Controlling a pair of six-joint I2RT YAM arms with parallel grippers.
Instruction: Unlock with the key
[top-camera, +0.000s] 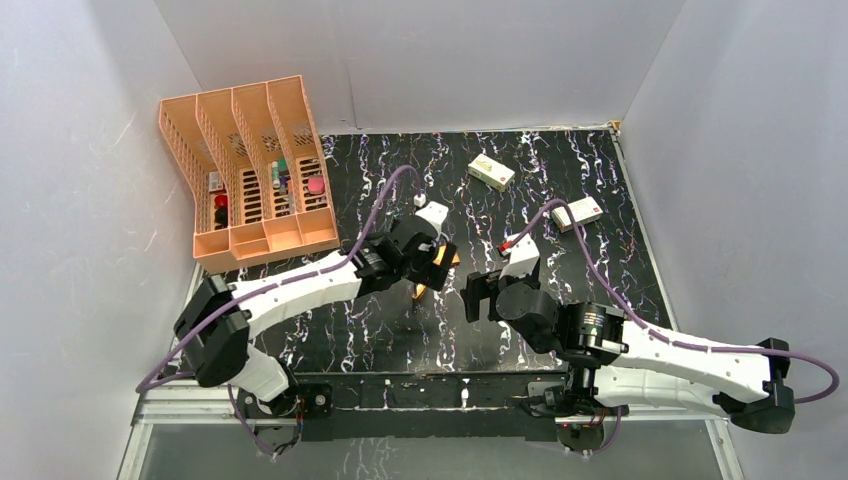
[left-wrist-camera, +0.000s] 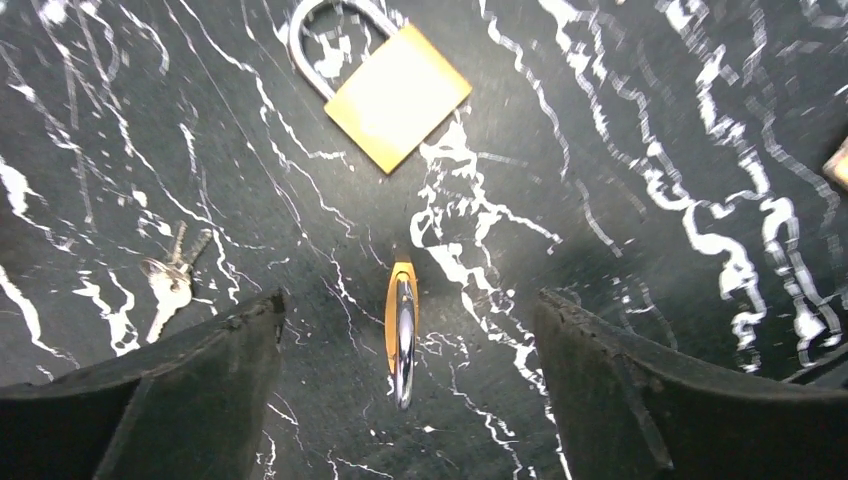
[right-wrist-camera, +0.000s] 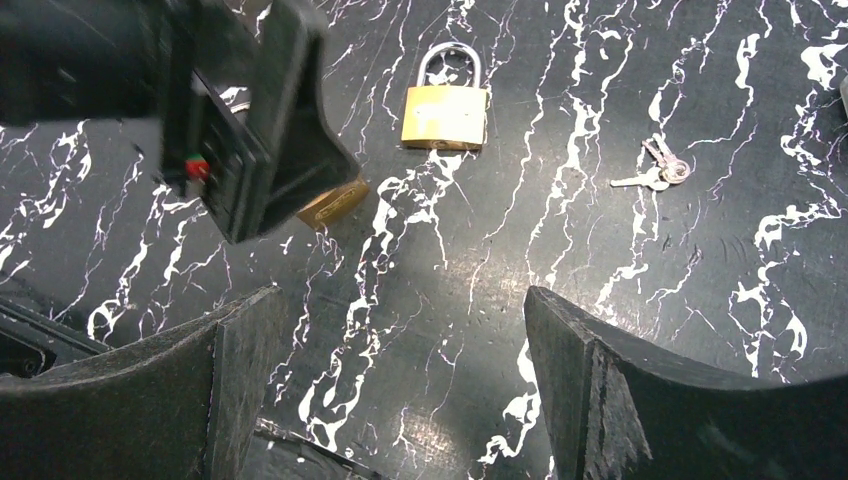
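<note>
Both hands are released: the right hand (right-wrist-camera: 402, 295) hangs with fingers spread above the tabletop (right-wrist-camera: 700, 300), and the left hand (left-wrist-camera: 408, 300) gapes wide around a brass padlock (left-wrist-camera: 401, 330) seen edge-on, touching neither finger. Just past its left-side finger lies the key (left-wrist-camera: 170, 280), clear of both locks. Farther out, a second padlock (left-wrist-camera: 398, 95) rests flat.

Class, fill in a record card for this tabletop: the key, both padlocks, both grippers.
left gripper: open, holding nothing
right gripper: open, empty
key: small silver bunch, lying loose on the table
flat padlock: brass, lying flat, apart from the key
edge-on padlock: brass, between the left gripper's spread jaws, ungripped
</note>
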